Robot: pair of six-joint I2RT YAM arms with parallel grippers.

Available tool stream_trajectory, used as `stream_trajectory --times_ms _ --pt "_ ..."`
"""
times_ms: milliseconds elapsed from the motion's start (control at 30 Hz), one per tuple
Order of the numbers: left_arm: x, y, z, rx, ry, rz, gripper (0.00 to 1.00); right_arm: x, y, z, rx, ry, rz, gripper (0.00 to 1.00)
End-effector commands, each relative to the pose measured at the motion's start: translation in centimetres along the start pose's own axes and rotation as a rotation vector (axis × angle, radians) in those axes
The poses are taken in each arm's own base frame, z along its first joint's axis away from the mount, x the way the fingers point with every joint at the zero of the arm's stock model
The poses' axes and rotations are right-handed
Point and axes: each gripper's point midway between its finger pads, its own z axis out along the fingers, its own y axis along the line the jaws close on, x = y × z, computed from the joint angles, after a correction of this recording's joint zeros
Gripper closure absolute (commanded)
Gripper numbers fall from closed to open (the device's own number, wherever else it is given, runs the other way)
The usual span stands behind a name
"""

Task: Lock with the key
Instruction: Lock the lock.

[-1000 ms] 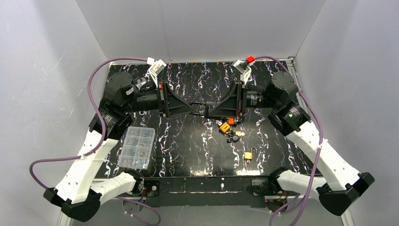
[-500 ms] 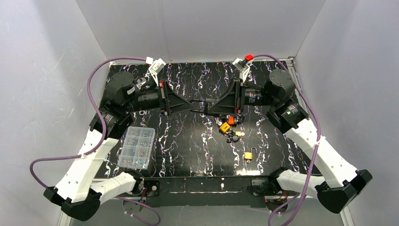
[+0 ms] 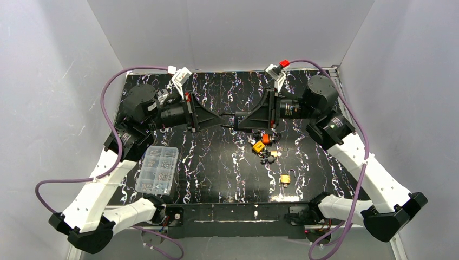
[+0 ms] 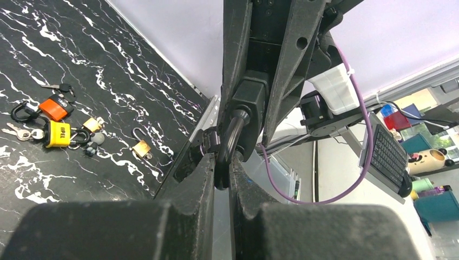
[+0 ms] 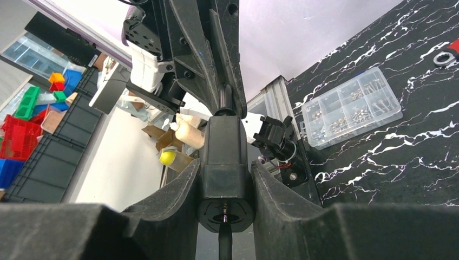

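Grippers meet nose to nose in the top view, above the far middle of the black marbled table: left gripper reaching in from the left, right gripper from the right, both level and off the surface. What sits between the tips is too small to make out from here. On the table just below the right gripper lie an orange padlock and a yellow padlock, touching. A brass padlock with its shackle up lies apart, nearer the bases. A clear parts box sits on the table to the right of the left forearm.

Left wrist view: left fingers clenched on a dark shackle. The shackle runs up into the black padlock, which is clasped between the right gripper's two fingers. Lock held in the air, well above the table. Silver keys lie on the table touching the yellow padlock.

Right wrist view: right fingers clamped on both sides of the black padlock's body, its keyhole end facing the camera. A thin dark piece shows just below the keyhole; cannot tell whether it is a key.
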Motion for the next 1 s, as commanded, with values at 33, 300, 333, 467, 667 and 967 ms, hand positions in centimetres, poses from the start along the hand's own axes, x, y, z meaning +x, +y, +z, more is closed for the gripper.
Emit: stream_trajectory --times_ms 33,300,333,467,667,967 --pt "2.3 -0.1 2.6 0.045 0.091 -0.027 1.00 -2.2 2.5 1.9 -0.051 -0.061 -0.117 0.99" --pt "3.2 -1.2 3.4 0.062 0.115 -0.020 1.00 -2.0 1.9 2.4 -0.036 -0.058 -0.110 0.99" --pt "3.3 -1.4 3.5 0.064 0.115 -0.019 1.00 -1.8 1.6 2.4 -0.028 -0.051 -0.099 0.99" --pt "3.6 -2.1 3.9 0.079 0.125 -0.017 1.00 -1.4 1.0 2.6 -0.014 -0.038 -0.083 0.99" --pt "4.1 -2.9 4.6 0.100 0.144 -0.018 1.00 -1.0 0.3 3.0 -0.002 -0.028 -0.067 0.99" --pt "4.8 -4.2 5.2 0.139 0.167 -0.021 1.00 -1.2 -0.2 3.4 0.001 -0.029 -0.068 0.99"
